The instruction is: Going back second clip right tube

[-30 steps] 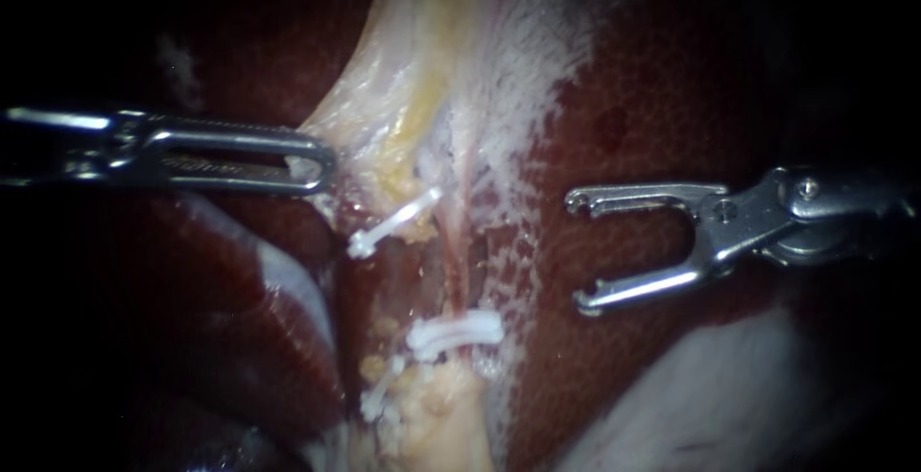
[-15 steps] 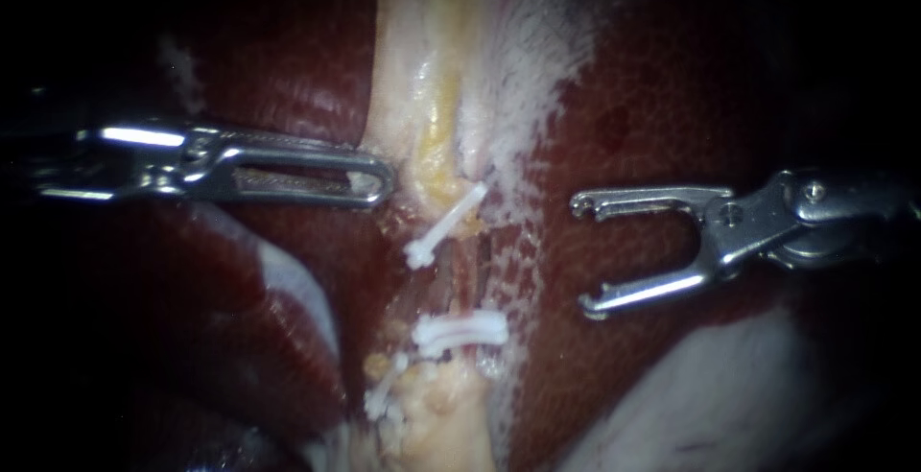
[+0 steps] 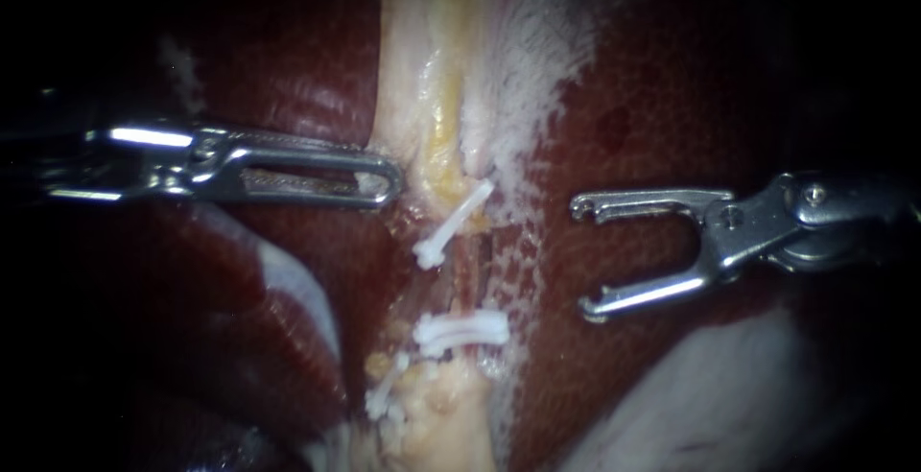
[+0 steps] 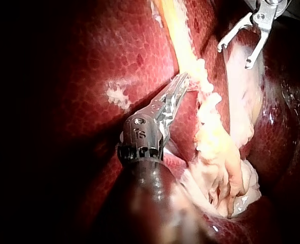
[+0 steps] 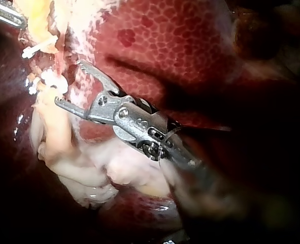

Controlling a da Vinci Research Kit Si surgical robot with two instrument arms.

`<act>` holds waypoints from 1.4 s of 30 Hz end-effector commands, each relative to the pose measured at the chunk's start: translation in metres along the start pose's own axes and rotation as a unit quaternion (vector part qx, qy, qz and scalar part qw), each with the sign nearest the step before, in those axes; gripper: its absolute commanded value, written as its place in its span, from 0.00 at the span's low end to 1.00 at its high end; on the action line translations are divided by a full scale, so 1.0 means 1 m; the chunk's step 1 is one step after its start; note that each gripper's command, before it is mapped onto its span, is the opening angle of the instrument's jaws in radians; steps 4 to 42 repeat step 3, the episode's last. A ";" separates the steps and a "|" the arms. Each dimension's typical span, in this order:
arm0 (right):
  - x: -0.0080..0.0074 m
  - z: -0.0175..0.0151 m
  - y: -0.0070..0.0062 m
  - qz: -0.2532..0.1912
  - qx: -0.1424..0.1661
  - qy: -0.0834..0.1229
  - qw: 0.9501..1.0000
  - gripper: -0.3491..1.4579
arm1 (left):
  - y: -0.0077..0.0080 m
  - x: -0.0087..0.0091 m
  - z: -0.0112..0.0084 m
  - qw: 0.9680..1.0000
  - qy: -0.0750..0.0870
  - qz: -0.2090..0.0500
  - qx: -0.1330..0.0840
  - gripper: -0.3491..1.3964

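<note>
My left instrument is clamped on the pale tissue to keep the tubes exposed. My right instrument gapes empty, well apart from the lower clip, probably for withdrawal.

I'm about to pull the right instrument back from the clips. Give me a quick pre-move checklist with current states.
1. Right instrument open and holding nothing: ok.
2. Right instrument apart from the clips, over the liver: ok.
3. Upper clip sits slanted; whether it is fully latched: cannot tell.
4. Lower clip lies crosswise below it: ok.
5. Left instrument closed on the edge of the pale tissue: ok.
</note>
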 end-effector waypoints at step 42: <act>0.0001 0.0000 -0.0002 0.000 0.000 0.000 1.000 0.52 | 0.0000 0.0000 0.0000 1.000 0.000 0.000 0.000 0.00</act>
